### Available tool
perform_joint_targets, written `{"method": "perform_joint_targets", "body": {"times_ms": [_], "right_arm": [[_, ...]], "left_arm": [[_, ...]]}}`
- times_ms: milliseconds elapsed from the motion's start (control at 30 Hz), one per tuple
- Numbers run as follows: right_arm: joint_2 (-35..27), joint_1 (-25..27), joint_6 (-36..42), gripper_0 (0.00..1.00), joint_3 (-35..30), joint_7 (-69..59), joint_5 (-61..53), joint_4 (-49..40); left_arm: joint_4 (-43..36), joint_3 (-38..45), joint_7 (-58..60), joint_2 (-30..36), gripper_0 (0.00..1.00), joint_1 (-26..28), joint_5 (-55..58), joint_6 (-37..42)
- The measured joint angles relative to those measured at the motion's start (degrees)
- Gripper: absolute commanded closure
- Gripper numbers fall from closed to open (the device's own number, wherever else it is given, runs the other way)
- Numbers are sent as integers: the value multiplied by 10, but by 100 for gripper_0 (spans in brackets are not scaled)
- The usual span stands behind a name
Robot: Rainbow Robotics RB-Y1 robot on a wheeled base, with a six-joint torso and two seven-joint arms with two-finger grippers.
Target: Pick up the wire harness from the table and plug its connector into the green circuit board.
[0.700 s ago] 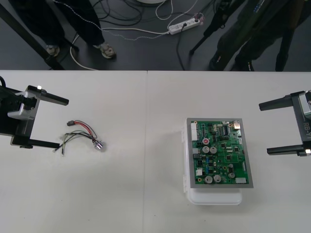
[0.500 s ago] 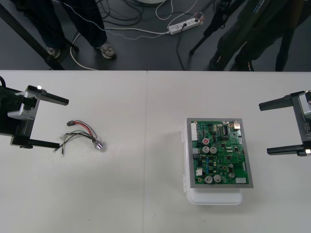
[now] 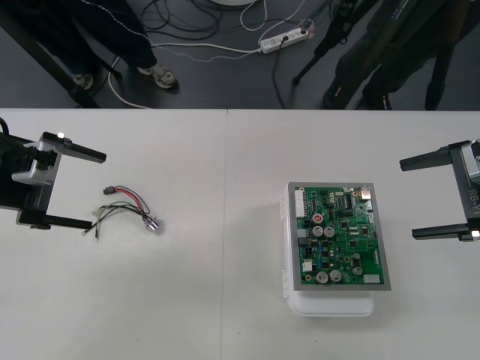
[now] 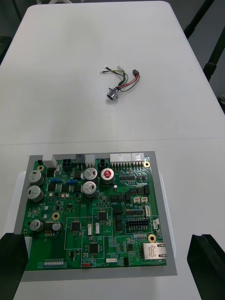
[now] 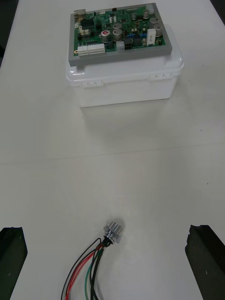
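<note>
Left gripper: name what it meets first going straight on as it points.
The small wire harness of red, black and green wires, lying just ahead of the open left gripper, likely entering between its fingers; its height above the table is unclear.

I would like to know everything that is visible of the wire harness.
The wire harness is a small loose bundle of thin red, black and green wires, with a small black plug at one end and a round metal socket with a flange at the other. It lies flat on the table, untouched, just before the open left gripper.
</note>
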Motion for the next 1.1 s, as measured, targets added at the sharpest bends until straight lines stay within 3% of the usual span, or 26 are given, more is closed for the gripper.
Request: {"method": "perform_joint_targets", "body": {"times_ms": [1100], "right_arm": [[0, 0, 0, 0, 0, 0, 0, 0]], "left_arm": [[0, 0, 0, 0, 0, 0, 0, 0]]}}
